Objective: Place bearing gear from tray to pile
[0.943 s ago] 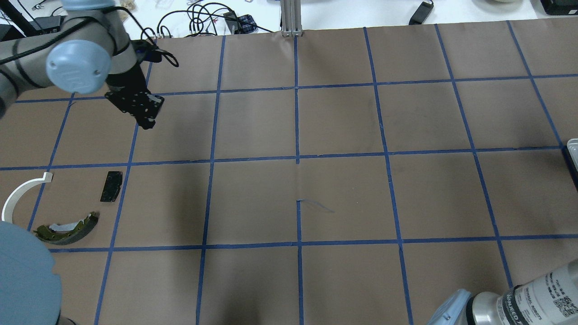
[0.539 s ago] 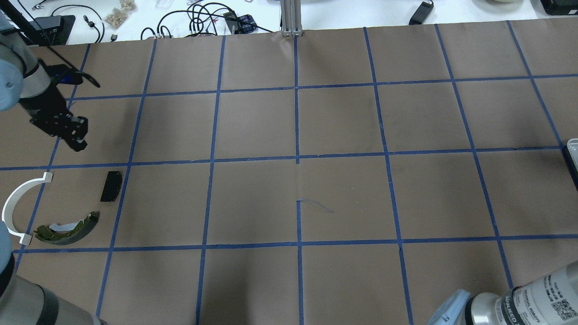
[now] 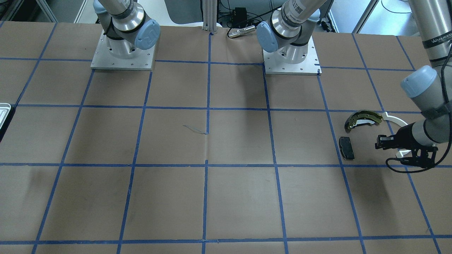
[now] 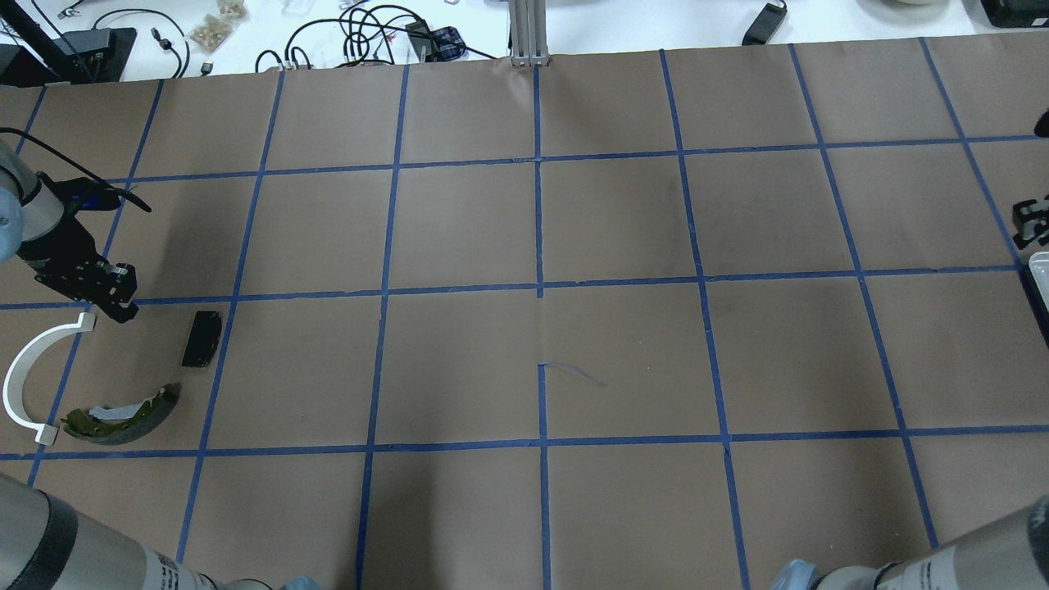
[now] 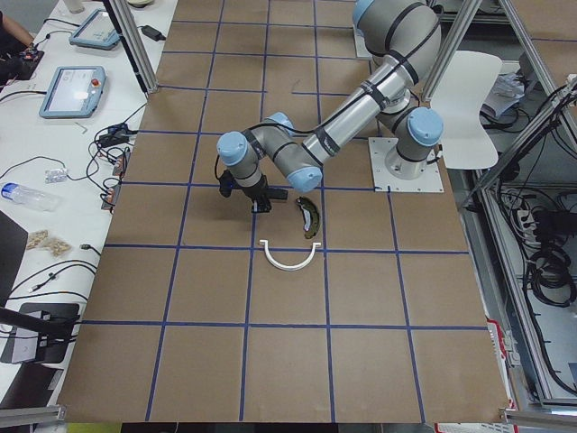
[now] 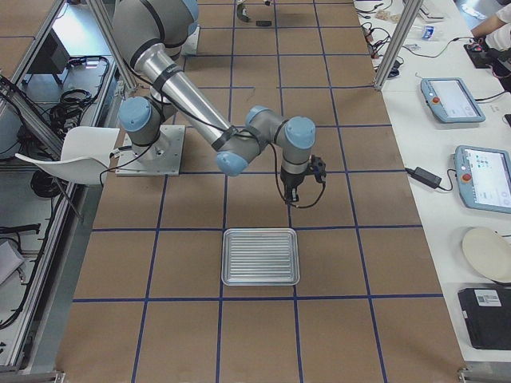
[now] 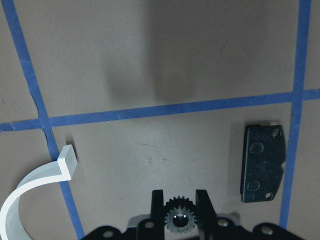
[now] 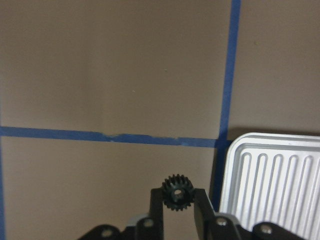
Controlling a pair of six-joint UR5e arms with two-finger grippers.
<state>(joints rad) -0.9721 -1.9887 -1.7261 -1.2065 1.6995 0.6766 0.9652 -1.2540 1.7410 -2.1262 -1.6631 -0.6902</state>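
At two o'clock in the front-facing view, a black band (image 3: 437, 42) on the left arm (image 3: 427, 17) carried white letters that read roughly "WANJEED", cut off at the edge. A label (image 3: 299, 6) on that arm at twelve o'clock bore print too small to read.

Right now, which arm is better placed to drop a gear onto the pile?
Left. The left pincer grips a gear and hovers by the arc and pad. The right pincer grips one too, but beside the tray, far from those parts.
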